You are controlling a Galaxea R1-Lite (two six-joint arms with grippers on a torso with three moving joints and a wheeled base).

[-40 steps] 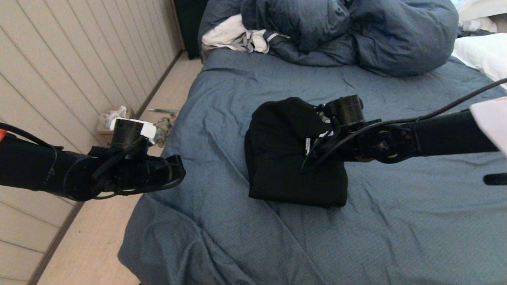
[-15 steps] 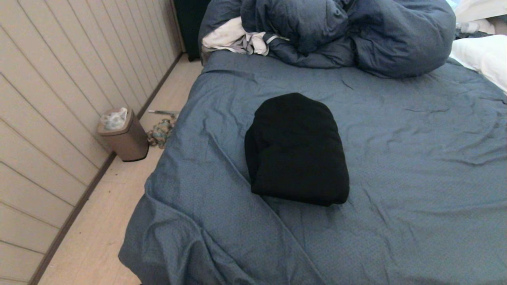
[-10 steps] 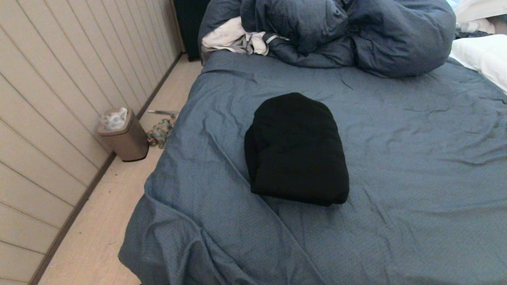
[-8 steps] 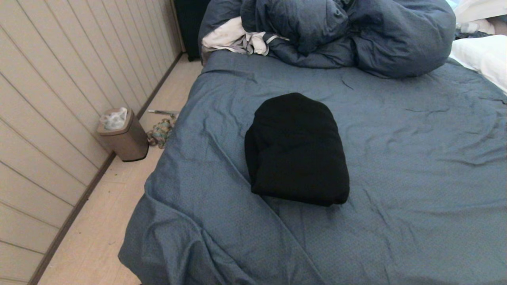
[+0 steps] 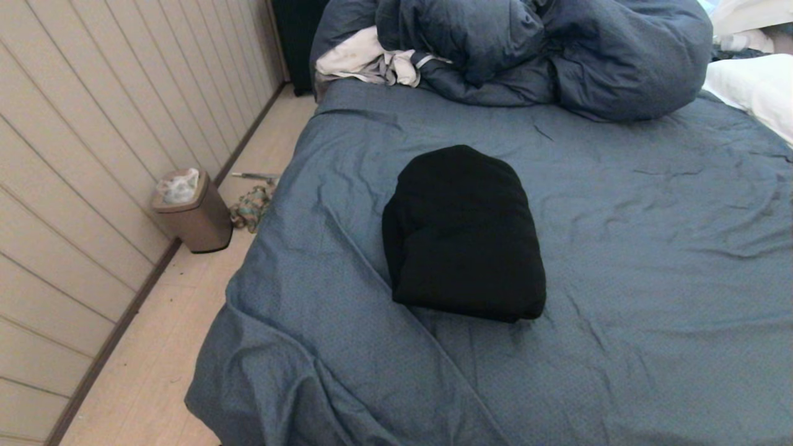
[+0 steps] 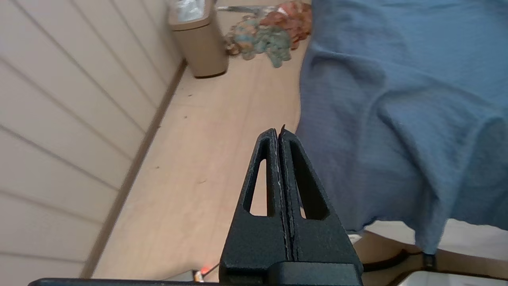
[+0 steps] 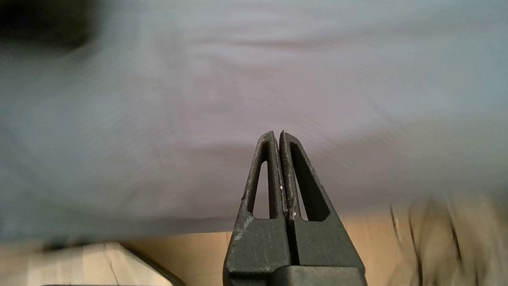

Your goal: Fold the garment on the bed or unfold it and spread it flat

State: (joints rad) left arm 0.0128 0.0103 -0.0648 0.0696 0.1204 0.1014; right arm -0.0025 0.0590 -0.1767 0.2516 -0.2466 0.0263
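Note:
The black garment (image 5: 464,235) lies folded into a compact bundle near the middle of the bed (image 5: 650,279), on its wrinkly blue-grey sheet. Neither arm shows in the head view. My left gripper (image 6: 278,133) is shut and empty, low beside the bed's hanging sheet (image 6: 397,119) over the wooden floor. My right gripper (image 7: 277,136) is also shut and empty, low in front of the blurred side of the bed (image 7: 198,119). Both are well away from the garment.
A puffy dark blue duvet (image 5: 557,49) and a white-grey cloth (image 5: 365,59) are heaped at the head of the bed. A white pillow (image 5: 756,87) sits far right. On the floor left of the bed stand a small bin (image 5: 192,210) and a cloth tangle (image 5: 251,207).
Both arms, earlier over the bed with the right gripper at the garment, have pulled out of the head view. The folded garment has lain still for the last second.

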